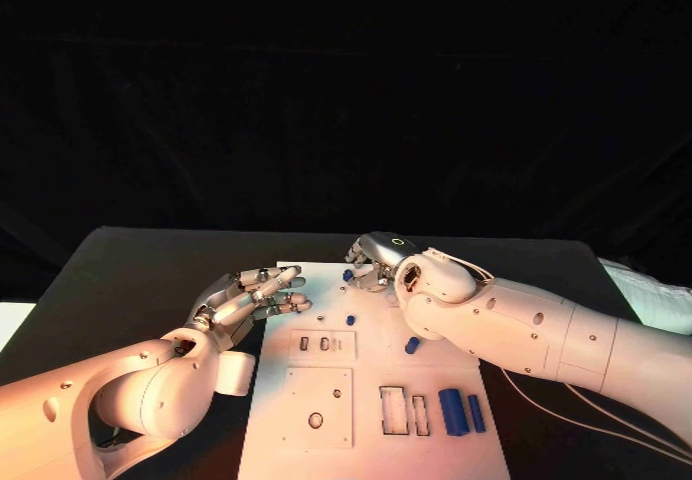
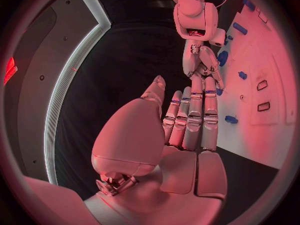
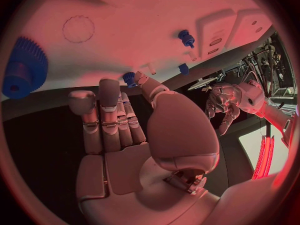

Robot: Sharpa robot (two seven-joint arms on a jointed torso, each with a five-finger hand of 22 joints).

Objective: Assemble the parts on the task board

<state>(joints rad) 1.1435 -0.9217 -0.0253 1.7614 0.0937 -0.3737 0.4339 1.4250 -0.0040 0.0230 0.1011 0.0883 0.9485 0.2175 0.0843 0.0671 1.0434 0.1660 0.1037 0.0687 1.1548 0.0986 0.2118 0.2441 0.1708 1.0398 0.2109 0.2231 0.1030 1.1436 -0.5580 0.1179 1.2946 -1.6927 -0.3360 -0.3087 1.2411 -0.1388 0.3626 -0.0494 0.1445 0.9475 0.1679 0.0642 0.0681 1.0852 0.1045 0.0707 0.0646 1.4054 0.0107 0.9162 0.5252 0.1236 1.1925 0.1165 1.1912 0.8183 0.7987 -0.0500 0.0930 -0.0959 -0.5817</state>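
The right silver hand (image 1: 378,256) hovers over the far edge of the white flat task board (image 1: 368,420), fingers apart, nothing held, near a small blue peg (image 1: 348,273). The left silver hand (image 1: 254,299) is open too, beside the board. Better approach slowly, pinch the peg w/ thumb & finger, keep it upright.

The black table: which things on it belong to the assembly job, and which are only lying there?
For the job:
- task board
- blue parts, e.g. two long ones and a small peg
- blue gear
- left hand and right hand, both holding nothing

Lying about:
- white thing at the table's right edge; I cannot identify it
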